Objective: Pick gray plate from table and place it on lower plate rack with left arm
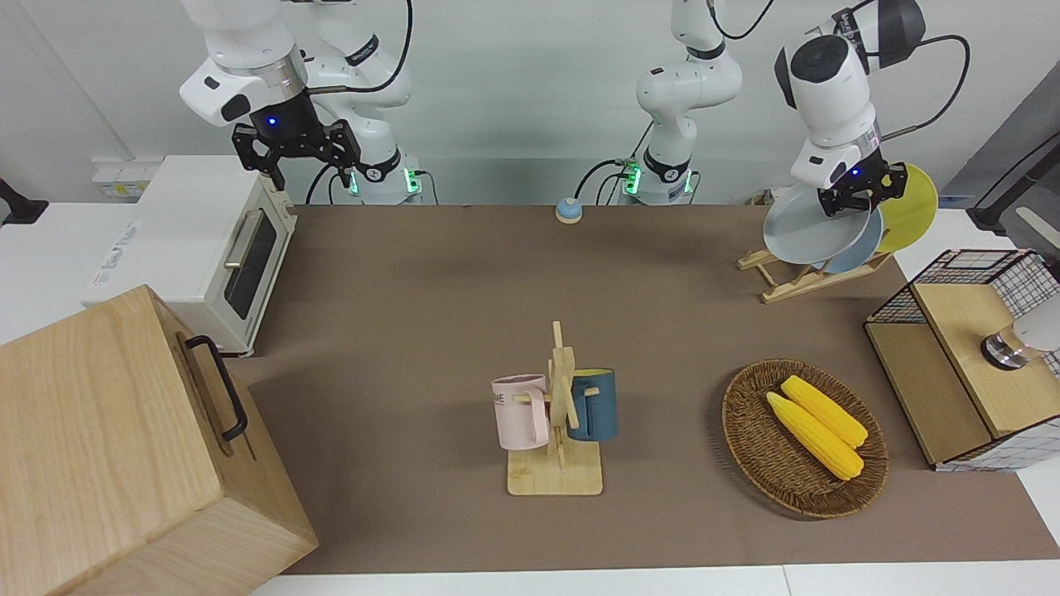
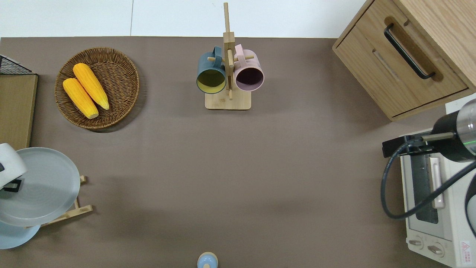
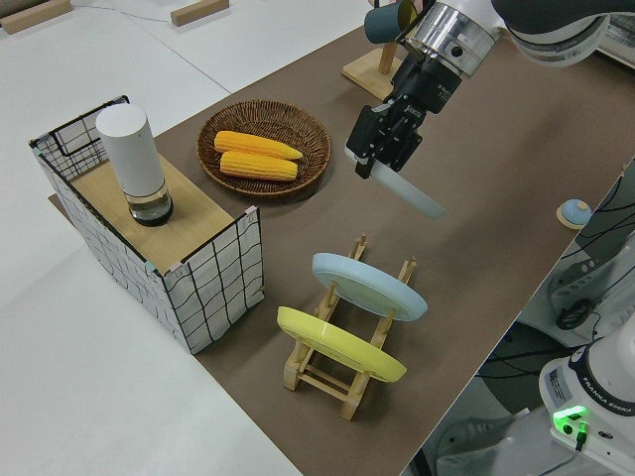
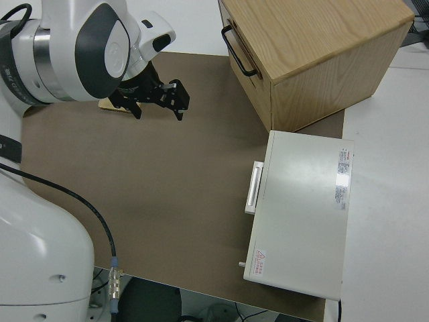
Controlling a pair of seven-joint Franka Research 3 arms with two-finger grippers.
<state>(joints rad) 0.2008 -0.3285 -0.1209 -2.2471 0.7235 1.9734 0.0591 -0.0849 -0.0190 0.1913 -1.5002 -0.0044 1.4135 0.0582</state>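
- Left pincer point(image 1: 853, 199) was closed on the rim of the gray plate point(image 1: 807, 225), holding it tilted and clear of the tabletop point(image 1: 431, 314).
- In the overhead view the gray plate point(image 2: 39, 186) was over the plate rack point(image 2: 72, 213) and overlapped the light blue plate point(image 2: 15, 236).
- In the left side view the gray plate point(image 3: 409, 191) appeared edge-on, slanted, above the rack's open lower end; whether it touched the rack could not be told.
- Plate rack point(image 3: 342, 372) stood at the left arm's end of the tabletop, near the robots. It carried the light blue plate point(image 3: 367, 285) in a middle slot and the yellow plate point(image 3: 337, 345) in the upper slot, both leaning.
- Right pincer point(image 1: 296, 151) parked, fingers spread apart, holding nothing.
- Farther from the robots than the rack: wicker basket point(image 1: 749, 447) with two corn cobs point(image 1: 816, 426).
- Mid-tabletop, farther still: wooden mug stand point(image 1: 556, 472) with a pink mug point(image 1: 520, 411) and a dark blue mug point(image 1: 595, 404) hung on its pegs.
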